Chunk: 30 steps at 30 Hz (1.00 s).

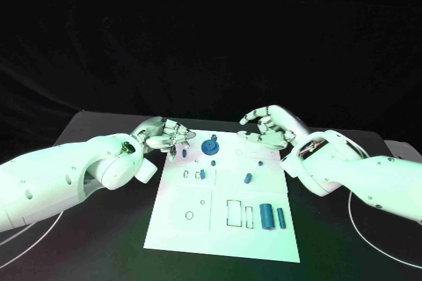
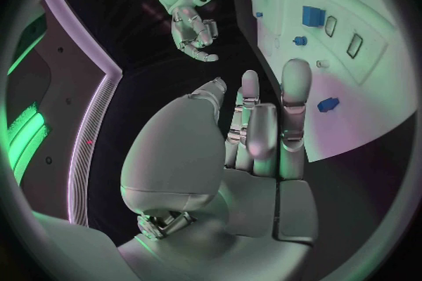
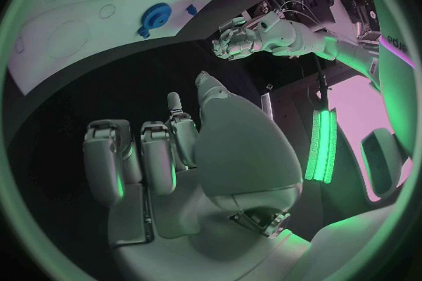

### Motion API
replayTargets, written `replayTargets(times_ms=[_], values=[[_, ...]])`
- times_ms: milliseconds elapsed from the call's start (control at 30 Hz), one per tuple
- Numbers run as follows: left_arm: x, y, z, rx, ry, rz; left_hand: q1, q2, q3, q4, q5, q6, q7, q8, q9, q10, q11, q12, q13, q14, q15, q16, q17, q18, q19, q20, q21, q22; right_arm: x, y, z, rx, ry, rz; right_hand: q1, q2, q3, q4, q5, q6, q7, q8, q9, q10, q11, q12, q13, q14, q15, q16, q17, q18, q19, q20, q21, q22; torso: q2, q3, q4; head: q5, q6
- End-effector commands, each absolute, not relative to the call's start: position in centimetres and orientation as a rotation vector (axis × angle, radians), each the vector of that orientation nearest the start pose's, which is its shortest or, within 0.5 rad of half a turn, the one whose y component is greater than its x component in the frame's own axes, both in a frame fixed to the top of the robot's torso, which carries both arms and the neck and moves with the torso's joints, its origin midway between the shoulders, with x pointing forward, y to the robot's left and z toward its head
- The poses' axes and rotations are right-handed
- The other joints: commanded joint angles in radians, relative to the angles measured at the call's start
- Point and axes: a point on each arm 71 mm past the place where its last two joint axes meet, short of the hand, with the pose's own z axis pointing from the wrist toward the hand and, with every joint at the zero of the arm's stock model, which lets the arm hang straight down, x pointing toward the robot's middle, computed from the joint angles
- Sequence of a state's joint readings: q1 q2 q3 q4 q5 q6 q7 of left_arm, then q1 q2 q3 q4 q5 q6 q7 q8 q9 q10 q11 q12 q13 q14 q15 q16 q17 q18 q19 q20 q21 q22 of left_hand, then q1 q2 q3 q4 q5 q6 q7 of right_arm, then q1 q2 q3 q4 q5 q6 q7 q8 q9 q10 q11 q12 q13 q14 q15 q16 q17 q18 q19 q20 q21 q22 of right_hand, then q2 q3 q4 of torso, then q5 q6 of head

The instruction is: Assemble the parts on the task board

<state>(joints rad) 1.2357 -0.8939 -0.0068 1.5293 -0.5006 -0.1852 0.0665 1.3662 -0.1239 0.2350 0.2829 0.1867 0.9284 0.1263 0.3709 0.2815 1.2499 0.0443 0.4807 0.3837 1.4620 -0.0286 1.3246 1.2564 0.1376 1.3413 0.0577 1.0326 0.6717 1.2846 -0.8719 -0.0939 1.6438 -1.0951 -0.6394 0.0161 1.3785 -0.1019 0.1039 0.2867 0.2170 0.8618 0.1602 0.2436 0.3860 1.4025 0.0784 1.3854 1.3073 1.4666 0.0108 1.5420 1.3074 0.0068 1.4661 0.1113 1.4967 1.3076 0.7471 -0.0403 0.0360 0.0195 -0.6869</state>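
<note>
The white task board (image 1: 189,229) lies in the middle of the black table (image 1: 97,244), its long side running away from the robot. On the board's far end stands a round blue gear-like part (image 1: 210,147), with a small blue peg (image 1: 184,152) just beside it on the robot's left and a tiny blue piece (image 1: 237,151) on its right. Nearer the board's middle sit a short blue peg (image 1: 202,174) and a small blue block (image 1: 249,178). At the board's near end, right of a rectangular outline (image 1: 233,213), two blue parts stand side by side: a thicker cylinder (image 1: 266,216) and a slim rod (image 1: 280,217). A small ring outline (image 1: 189,216) marks the near left of the board.

The left hand (image 1: 165,135) hovers at the board's far left corner, fingers curled inward with nothing in them; its wrist view shows the fingers (image 2: 295,95) over the board's edge, apart from the parts. The right hand (image 1: 268,127) hangs above the board's far right corner, fingers bent and spread, grasping nothing.
</note>
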Motion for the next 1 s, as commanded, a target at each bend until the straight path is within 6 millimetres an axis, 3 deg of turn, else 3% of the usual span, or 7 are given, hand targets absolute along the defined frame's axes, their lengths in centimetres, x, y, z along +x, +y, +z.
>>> replayTargets(times_ms=[33, 133, 200, 367, 533, 667, 1000], values=[[49.2, 21.5, -17.0, -0.427, 2.035, -1.005, -0.083, 0.009, -0.002, 0.0, 0.002, -0.023, -0.01, 0.023, 0.033, -0.052, -0.003, 0.158, 0.129, 0.062, -0.003, 0.124, 0.157, -0.025, 0.036, 0.001, 0.156, 0.2, 47.3, -20.3, -13.9, 0.324, 1.455, 1.008, 0.005, 0.003, 0.006, -0.001, 0.005, 0.008, 0.0, 0.006, 0.001, 0.008, -0.002, 0.004, 0.078, 0.08, -0.007, -0.003, 0.152, 0.014, 0.059, -0.001, 0.0, 0.207, -0.017, 0.0073, -0.0009, 0.008, -0.004], [49.5, 21.1, -16.8, -0.331, 2.111, -0.869, -0.152, 0.029, -0.008, 0.009, -0.002, -0.035, -0.004, 0.052, 0.064, -0.089, -0.005, 0.264, 0.211, 0.073, -0.003, 0.158, 0.201, -0.04, 0.057, 0.0, 0.238, 0.321, 47.3, -21.6, -13.9, 0.346, 1.462, 0.986, 0.004, 0.002, 0.006, -0.001, 0.007, 0.009, -0.001, 0.008, 0.002, 0.007, -0.002, 0.004, 0.077, 0.08, -0.007, -0.003, 0.152, 0.014, 0.059, -0.001, -0.001, 0.207, -0.024, 0.0117, 0.0004, 0.012, -0.007], [49.7, 20.7, -16.8, -0.282, 2.159, -0.786, -0.183, 0.035, -0.022, 0.006, -0.003, -0.037, -0.016, 0.094, 0.105, -0.074, -0.011, 0.418, 0.356, 0.081, -0.011, 0.179, 0.226, -0.049, 0.07, -0.005, 0.284, 0.388, 47.3, -22.1, -13.9, 0.352, 1.466, 0.974, 0.004, 0.002, 0.006, -0.001, 0.007, 0.009, -0.001, 0.008, 0.002, 0.007, -0.002, 0.004, 0.077, 0.08, -0.007, -0.003, 0.152, 0.014, 0.059, -0.001, -0.001, 0.207, -0.028, 0.014, 0.0011, 0.015, -0.01], [50.1, 19.7, -17.1, -0.196, 2.232, -0.619, -0.244, 0.039, -0.071, 0.011, -0.01, -0.032, -0.03, 0.173, 0.174, -0.04, -0.024, 0.568, 0.508, 0.086, -0.018, 0.192, 0.243, -0.053, 0.068, -0.012, 0.311, 0.427, 47.1, -22.8, -14.1, 0.351, 1.479, 0.951, 0.003, 0.0, 0.005, -0.001, 0.008, 0.011, -0.002, 0.009, 0.002, 0.008, -0.003, 0.004, 0.077, 0.08, -0.007, -0.004, 0.15, 0.014, 0.058, -0.002, -0.002, 0.206, -0.034, 0.0163, 0.0029, 0.017, -0.017], [50.5, 18.4, -17.2, -0.142, 2.248, -0.544, -0.253, 0.047, -0.098, 0.011, -0.013, -0.045, -0.042, 0.237, 0.241, -0.03, -0.034, 0.623, 0.56, 0.089, -0.026, 0.199, 0.253, -0.055, 0.067, -0.019, 0.325, 0.448, 47.0, -23.0, -14.2, 0.344, 1.488, 0.934, 0.003, 0.0, 0.005, -0.001, 0.008, 0.011, -0.002, 0.009, 0.002, 0.008, -0.003, 0.004, 0.077, 0.08, -0.007, -0.004, 0.15, 0.014, 0.058, -0.002, -0.002, 0.206, -0.036, 0.0183, 0.0038, 0.019, -0.022], [51.0, 17.4, -17.5, -0.109, 2.262, -0.504, -0.256, 0.05, -0.105, 0.012, -0.013, -0.05, -0.044, 0.25, 0.257, -0.03, -0.035, 0.629, 0.566, 0.09, -0.027, 0.202, 0.257, -0.056, 0.069, -0.021, 0.329, 0.456, 47.0, -23.1, -14.3, 0.341, 1.488, 0.921, 0.003, -0.003, 0.004, -0.002, 0.008, 0.011, -0.002, 0.01, 0.002, 0.008, -0.003, 0.005, 0.077, 0.079, -0.008, -0.004, 0.149, 0.014, 0.058, -0.002, -0.002, 0.206, -0.035, 0.0186, 0.0059, 0.02, -0.02], [51.7, 15.8, -18.3, -0.058, 2.293, -0.446, -0.28, 0.065, -0.122, 0.012, -0.018, -0.063, -0.045, 0.268, 0.284, -0.032, -0.036, 0.637, 0.572, 0.093, -0.028, 0.209, 0.265, -0.058, 0.07, -0.022, 0.338, 0.469, 47.0, -23.4, -14.3, 0.344, 1.484, 0.906, 0.0, -0.006, 0.002, 0.0, 0.009, 0.01, -0.002, 0.011, 0.002, 0.006, -0.004, 0.002, 0.074, 0.079, -0.008, -0.005, 0.145, 0.016, 0.055, -0.003, -0.007, 0.202, -0.029, 0.0178, 0.002, 0.024, -0.025]])
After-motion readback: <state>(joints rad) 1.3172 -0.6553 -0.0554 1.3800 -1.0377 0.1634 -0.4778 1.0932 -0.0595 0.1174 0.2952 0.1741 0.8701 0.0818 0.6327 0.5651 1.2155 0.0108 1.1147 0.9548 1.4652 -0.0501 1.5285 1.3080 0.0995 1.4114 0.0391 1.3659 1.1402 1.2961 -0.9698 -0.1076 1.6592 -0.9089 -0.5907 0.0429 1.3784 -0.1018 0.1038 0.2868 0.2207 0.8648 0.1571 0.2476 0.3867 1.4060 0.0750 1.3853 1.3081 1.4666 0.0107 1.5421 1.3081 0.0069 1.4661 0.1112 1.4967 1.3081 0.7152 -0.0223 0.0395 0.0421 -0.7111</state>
